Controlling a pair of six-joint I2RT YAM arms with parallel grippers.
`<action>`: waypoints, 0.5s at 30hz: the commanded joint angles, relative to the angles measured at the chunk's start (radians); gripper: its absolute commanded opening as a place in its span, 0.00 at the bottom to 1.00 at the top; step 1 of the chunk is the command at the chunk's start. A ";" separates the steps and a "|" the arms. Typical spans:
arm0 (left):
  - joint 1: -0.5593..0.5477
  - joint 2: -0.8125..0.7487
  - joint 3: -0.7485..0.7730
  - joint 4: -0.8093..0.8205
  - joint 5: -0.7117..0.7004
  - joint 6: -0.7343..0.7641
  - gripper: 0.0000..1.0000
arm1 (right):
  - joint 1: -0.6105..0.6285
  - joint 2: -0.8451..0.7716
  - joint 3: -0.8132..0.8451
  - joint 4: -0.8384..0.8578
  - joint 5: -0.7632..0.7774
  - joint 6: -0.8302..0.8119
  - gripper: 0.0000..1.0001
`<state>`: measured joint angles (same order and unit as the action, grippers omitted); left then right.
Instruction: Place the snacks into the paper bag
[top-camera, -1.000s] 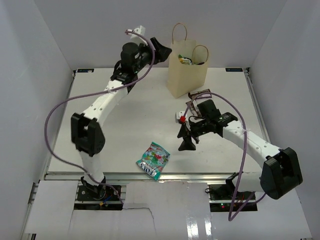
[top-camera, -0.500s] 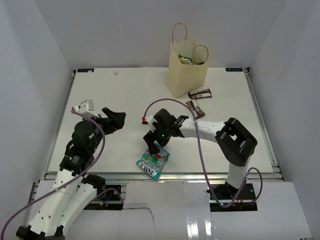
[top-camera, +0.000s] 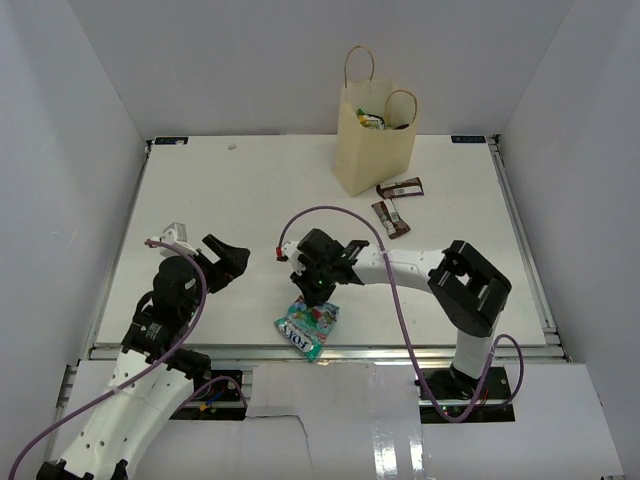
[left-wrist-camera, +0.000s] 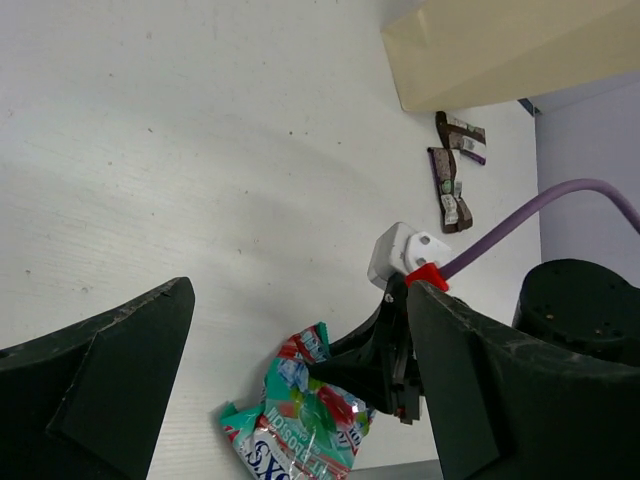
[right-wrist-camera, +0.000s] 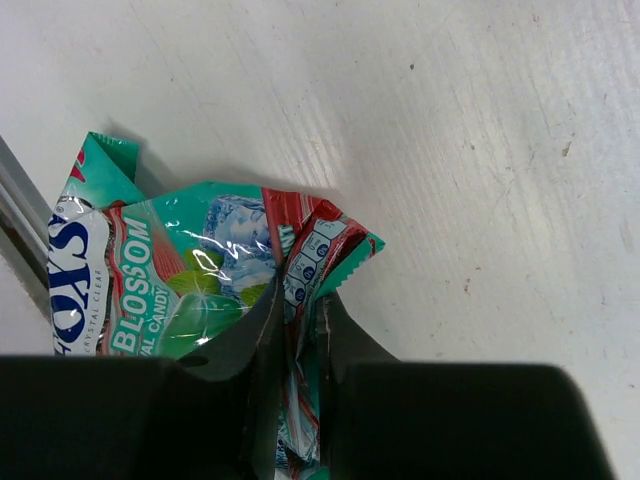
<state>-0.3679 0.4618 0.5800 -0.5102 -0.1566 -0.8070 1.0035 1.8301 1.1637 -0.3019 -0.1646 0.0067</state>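
Grasp step, right arm. The right pincer (right-wrist-camera: 300, 345) is pinched narrow on a crumpled fold at the edge of the teal-green shiny candy pouch (right-wrist-camera: 170, 290). The pouch lies on the white desk (top-camera: 230, 190) at the near edge, close to the rail and between the two arm bases. The bite looks thin: only a fold of foil is in the fingers, and the rest of the pouch rests on the desk.

The left pincer (top-camera: 226, 260) is spread wide, holds nothing, and hangs over the desk to the left of the pouch, not touching it.

Target is the upright cream-beige paper carrier bag (top-camera: 372, 150) with tan loop handles, at the far side of the desk and well apart from the pouch. Some packets are already visible in its mouth.

Next move, my read:
- lift straight up and confirm the pouch comes along
- carry it to the far side, get over the bag mouth and between the handles, then release

The pouch is floppy and could snag on the rim or a handle loop, or slip out of that thin bite.

Not yet bagged: one thin dark brown wrapped bar (top-camera: 400, 187) just beside the bag's base, and a second dark brown bar (top-camera: 390, 218) a little nearer. Both lie near the route to the bag, so a low carry could sweep them. The purple cable (top-camera: 325, 209) arches over the right wrist; watch it near the handles.
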 joint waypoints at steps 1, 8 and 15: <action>0.004 0.020 -0.008 0.018 0.037 -0.008 0.98 | -0.052 -0.038 -0.001 -0.080 -0.048 -0.132 0.08; 0.004 -0.005 -0.034 0.039 0.049 -0.018 0.98 | -0.370 -0.098 0.377 -0.129 -0.499 -0.392 0.08; 0.004 0.015 -0.051 0.088 0.074 -0.024 0.98 | -0.463 0.003 0.776 -0.089 -0.380 -0.429 0.08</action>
<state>-0.3679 0.4690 0.5434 -0.4664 -0.1081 -0.8257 0.5426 1.8217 1.8130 -0.4423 -0.5373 -0.3901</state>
